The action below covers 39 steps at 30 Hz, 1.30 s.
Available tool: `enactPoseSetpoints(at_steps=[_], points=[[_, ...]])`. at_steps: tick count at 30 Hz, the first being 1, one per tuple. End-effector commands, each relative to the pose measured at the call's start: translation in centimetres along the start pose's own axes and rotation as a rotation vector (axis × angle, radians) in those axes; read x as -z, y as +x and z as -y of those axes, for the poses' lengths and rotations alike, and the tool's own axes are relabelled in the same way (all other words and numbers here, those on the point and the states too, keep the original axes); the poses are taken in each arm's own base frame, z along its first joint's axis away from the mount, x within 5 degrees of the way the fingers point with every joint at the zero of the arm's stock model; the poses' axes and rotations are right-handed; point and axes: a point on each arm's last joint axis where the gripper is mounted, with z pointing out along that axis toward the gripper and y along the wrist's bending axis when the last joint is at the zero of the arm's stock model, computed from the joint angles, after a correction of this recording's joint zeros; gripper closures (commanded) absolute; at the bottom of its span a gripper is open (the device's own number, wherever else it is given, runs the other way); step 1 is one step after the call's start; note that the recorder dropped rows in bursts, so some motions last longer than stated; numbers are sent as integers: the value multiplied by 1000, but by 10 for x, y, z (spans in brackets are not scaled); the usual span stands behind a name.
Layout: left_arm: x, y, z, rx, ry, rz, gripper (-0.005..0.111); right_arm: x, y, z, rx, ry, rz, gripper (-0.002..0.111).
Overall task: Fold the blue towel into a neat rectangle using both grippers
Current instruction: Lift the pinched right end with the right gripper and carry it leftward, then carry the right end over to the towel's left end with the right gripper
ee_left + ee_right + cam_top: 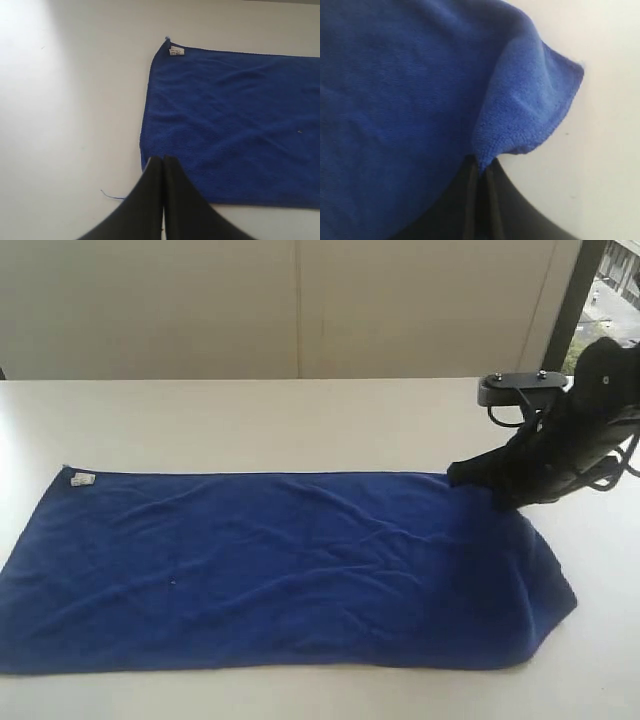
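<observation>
Blue towel (270, 570): one | right fingers (515, 215) pinch its corner | left fingers (145, 210) closed (empty)

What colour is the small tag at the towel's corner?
White. The tag on the blue towel shows best in the left wrist view.

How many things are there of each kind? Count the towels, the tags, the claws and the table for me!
blue towel: 1
white tag: 1
black claws: 2, the left claw and the right claw
table: 1
Total: 5
</observation>
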Motion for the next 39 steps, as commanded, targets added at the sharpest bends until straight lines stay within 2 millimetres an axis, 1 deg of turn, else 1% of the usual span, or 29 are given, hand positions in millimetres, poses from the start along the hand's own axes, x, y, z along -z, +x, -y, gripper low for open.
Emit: enactPoseSetpoints(at_steps=[1, 6, 12, 21, 22, 24, 28, 32, 33, 39], points=[[-1, 1, 0, -1, 3, -2, 107, 10, -9, -16, 19, -16, 26, 107], [-1, 1, 0, -1, 3, -2, 107, 16, -16, -35, 42, -42, 47, 107], [-1, 1, 0, -1, 3, -2, 107, 12, -22, -56, 71, -60, 27, 107], [-1, 1, 0, -1, 3, -2, 107, 7, -30, -92, 129, -95, 23, 107], [-1, 1, 0, -1, 3, -2, 107, 6, -32, -99, 137, -93, 25, 107], [-1, 1, 0, -1, 3, -2, 107, 6, -34, -106, 148, -101, 26, 107], [-1, 1, 0, -1, 3, -2, 107, 11, -42, -128, 177, -121, 49, 107], [-1, 1, 0, -1, 3, -2, 107, 10, -47, -147, 208, -140, 55, 107], [-1, 1, 0, -1, 3, -2, 107, 10, -48, -156, 224, -151, 62, 107], [-1, 1, 0, -1, 3, -2, 107, 6, -56, -182, 257, -173, 64, 107]])
